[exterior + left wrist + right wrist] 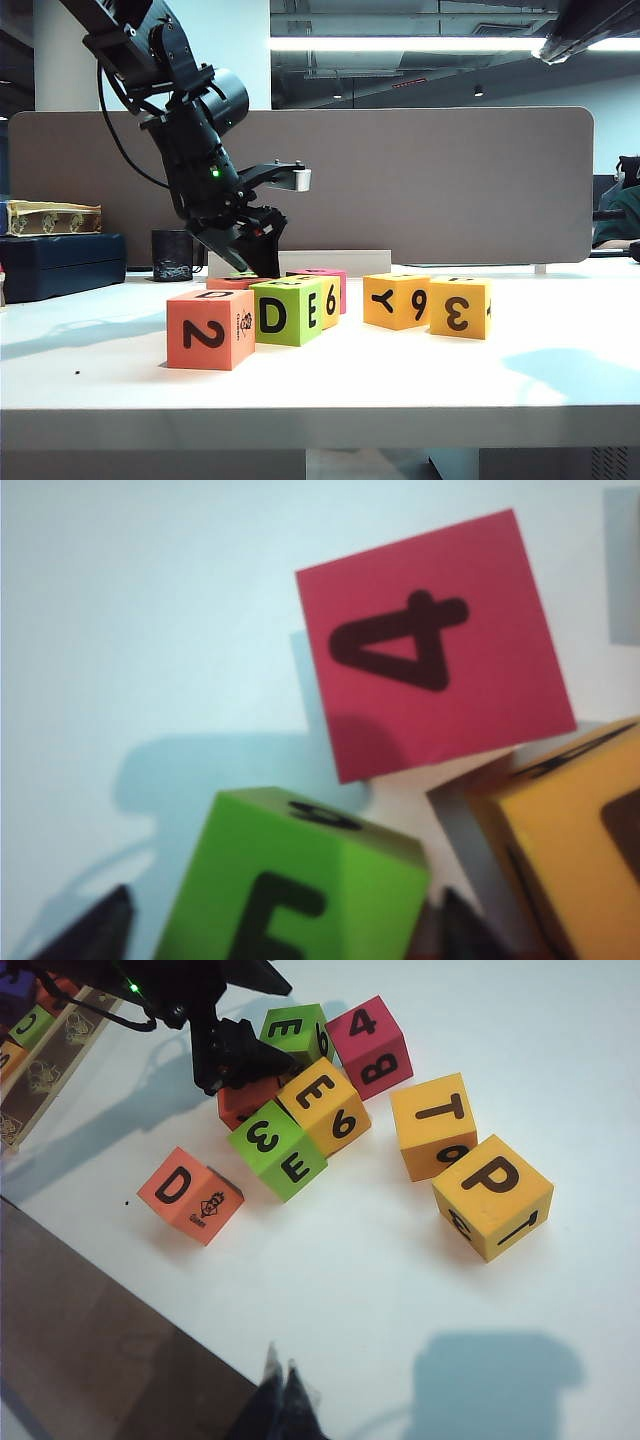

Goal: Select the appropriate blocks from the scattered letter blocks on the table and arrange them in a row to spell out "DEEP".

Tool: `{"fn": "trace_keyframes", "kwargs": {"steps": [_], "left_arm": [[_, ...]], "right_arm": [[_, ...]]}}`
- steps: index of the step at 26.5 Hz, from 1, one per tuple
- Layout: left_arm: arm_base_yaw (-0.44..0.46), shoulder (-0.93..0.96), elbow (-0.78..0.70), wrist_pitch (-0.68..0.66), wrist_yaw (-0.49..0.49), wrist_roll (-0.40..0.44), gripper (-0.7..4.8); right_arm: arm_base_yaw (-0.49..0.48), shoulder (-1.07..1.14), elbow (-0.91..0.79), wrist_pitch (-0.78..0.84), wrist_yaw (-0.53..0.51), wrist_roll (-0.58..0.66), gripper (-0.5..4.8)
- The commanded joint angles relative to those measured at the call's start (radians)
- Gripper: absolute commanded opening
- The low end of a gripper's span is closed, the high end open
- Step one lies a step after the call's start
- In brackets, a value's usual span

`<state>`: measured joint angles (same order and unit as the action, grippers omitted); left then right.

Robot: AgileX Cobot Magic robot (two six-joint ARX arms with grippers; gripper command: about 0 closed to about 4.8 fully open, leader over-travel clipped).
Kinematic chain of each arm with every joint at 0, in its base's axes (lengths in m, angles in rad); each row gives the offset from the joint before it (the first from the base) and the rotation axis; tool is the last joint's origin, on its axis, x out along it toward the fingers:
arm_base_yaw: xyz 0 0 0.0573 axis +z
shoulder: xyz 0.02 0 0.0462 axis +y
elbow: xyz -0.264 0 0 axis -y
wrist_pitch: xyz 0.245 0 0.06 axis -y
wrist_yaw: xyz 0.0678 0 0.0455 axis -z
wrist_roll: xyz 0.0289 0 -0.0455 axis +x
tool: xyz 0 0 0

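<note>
Exterior view: left gripper [250,262], jaws wide, hangs behind the block cluster on the table [400,370]. Left wrist view: its fingertips [95,925] straddle a lime-green E block [300,880], seemingly light, compressible foam, best pinched across opposite flat faces. Right wrist view: right gripper [281,1385] pinched together, away from the blocks.

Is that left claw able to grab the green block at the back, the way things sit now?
Probably yes. The left gripper hangs open right over the green block, one finger at each side, though a red-orange block and the pink block crowd close.

Matt foam blocks [320,1110] sit on the smooth, faintly glossy white table [400,1290].
</note>
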<state>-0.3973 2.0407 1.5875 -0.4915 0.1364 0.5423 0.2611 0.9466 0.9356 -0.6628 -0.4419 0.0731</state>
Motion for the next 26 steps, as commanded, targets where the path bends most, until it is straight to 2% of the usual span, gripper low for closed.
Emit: {"fn": "trace_keyframes", "kwargs": {"steps": [1, 4, 7, 11, 15, 22, 26], "left_arm": [[0.000, 0.010, 0.002, 0.008, -0.001, 0.000, 3.01], [0.000, 0.011, 0.002, 0.007, -0.002, -0.001, 2.73], [0.000, 0.010, 0.002, 0.009, -0.002, -0.009, 2.71], [-0.001, 0.006, 0.011, 0.016, -0.004, -0.056, 2.72], [-0.001, 0.005, 0.106, -0.055, -0.005, -0.125, 2.72], [-0.001, 0.003, 0.343, -0.285, -0.004, -0.281, 2.72], [-0.010, 0.003, 0.509, -0.558, 0.026, -0.486, 2.72]], "right_arm": [[0.000, -0.003, 0.003, 0.016, -0.002, -0.002, -0.06], [0.000, -0.003, 0.003, 0.016, -0.002, -0.002, -0.06], [0.000, -0.003, 0.003, 0.017, -0.002, -0.003, -0.06], [0.000, -0.003, 0.003, 0.018, -0.002, -0.003, -0.06], [0.000, -0.003, 0.003, 0.028, -0.002, -0.003, -0.06], [0.000, -0.003, 0.003, 0.041, -0.002, -0.003, -0.06], [0.000, -0.003, 0.003, 0.042, -0.002, -0.003, -0.05]]}}
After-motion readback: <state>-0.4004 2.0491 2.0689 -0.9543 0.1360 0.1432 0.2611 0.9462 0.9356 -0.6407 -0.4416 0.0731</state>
